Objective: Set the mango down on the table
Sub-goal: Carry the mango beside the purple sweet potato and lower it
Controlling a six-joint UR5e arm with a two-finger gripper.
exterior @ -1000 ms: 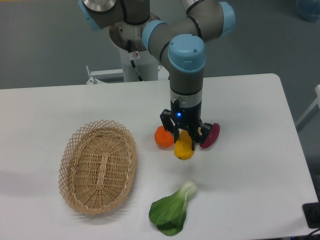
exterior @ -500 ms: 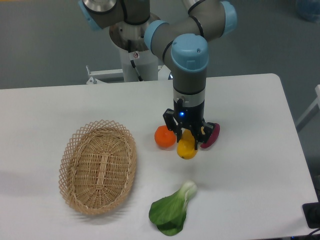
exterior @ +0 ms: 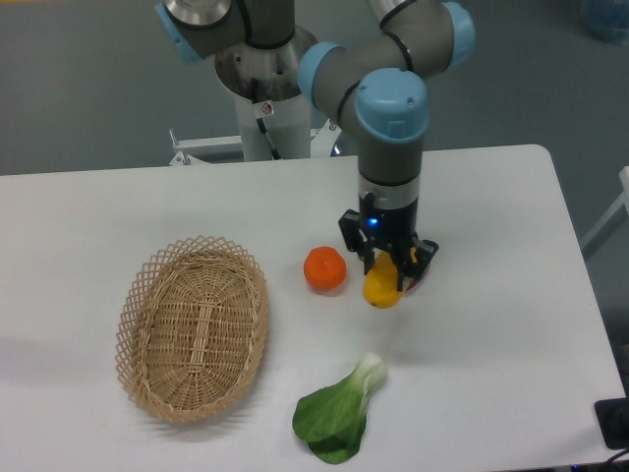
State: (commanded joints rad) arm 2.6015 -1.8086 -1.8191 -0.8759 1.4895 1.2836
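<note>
**Mango carried rightward, clear of the orange**

Rightward shift noted: across the last second the mango (exterior: 382,286) and the pincer (exterior: 387,267) have travelled together to the right, away from the orange (exterior: 324,268), which now sits well apart on the white bench (exterior: 491,324). A gap has opened where the two fruits were nearly touching.

Mango position: held between the pincer's two black fingers, directly beneath the wrist, well above the bench and roughly mid-way across it. Its underside is clear of the surface. Long axis looks roughly upright, slightly tilted, lower end poking out below the fingertips.

Pincer state: pinching the mango, fingers pressed against its sides.

Neighbours: a dark magenta thing (exterior: 421,278) lies just behind and to the right of the mango, mostly hidden by the pincer; contact cannot be judged. Leafy green vegetable (exterior: 337,415) lies nearer the front edge, well apart. Wicker basket (exterior: 194,327) sits far left.

Judgement: the mango hangs straight under the pincer, so release turns on a long straight descent. An upright fruit may tip or roll on letting go, possibly toward the magenta thing.
</note>
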